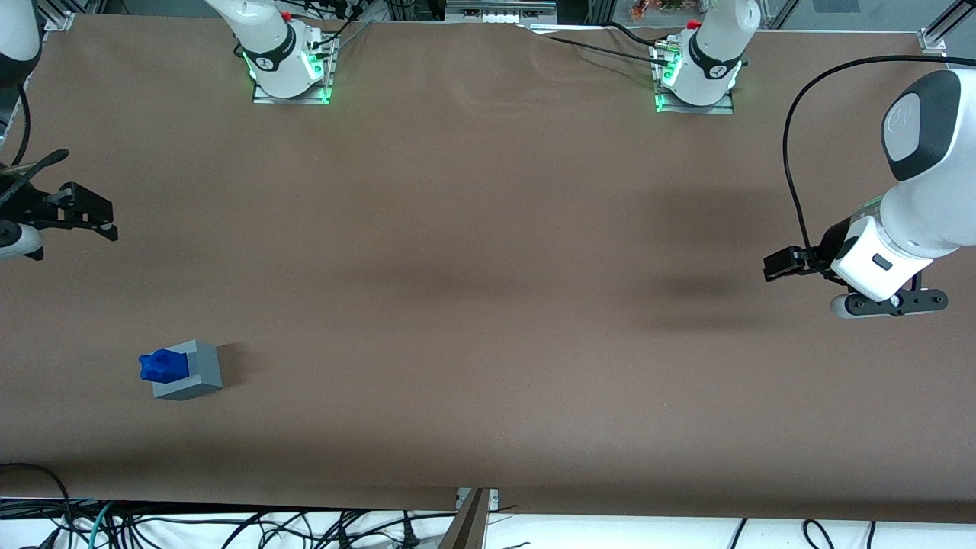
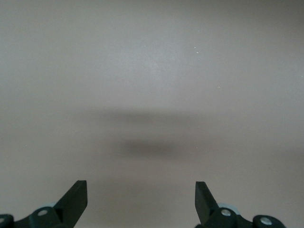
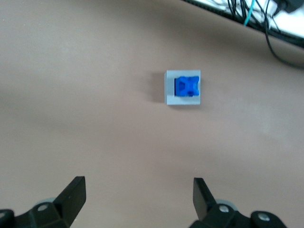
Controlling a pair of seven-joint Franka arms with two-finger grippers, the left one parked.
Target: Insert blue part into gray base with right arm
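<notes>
Tabletop [image 1: 488, 252] was a matte brown sheet, faintly wrinkled near the arm mounts. Front view: light-gray plastic cube base [image 1: 191, 371] sat toward the working arm's end of the table, nearer the front camera than the arm mounts. Small bright-blue plastic part [image 1: 162, 365] with a lumpy, notched end was seated in the cube's face, blue end sticking out. Black two-finger gripper [image 1: 107, 225] on the white jointed right arm [image 1: 17, 38] hung at the table's edge, farther from the camera than the cube and well apart from it.

Right wrist view: gripper [image 3: 137, 194] had its black wedge-shaped fingers [image 3: 73, 194] spread wide, holding nothing. Gray base [image 3: 183, 88] showed as a square frame around the blue part [image 3: 187, 86], which filled the recess.

Left wrist view: bare matte surface with soft shadows only.
</notes>
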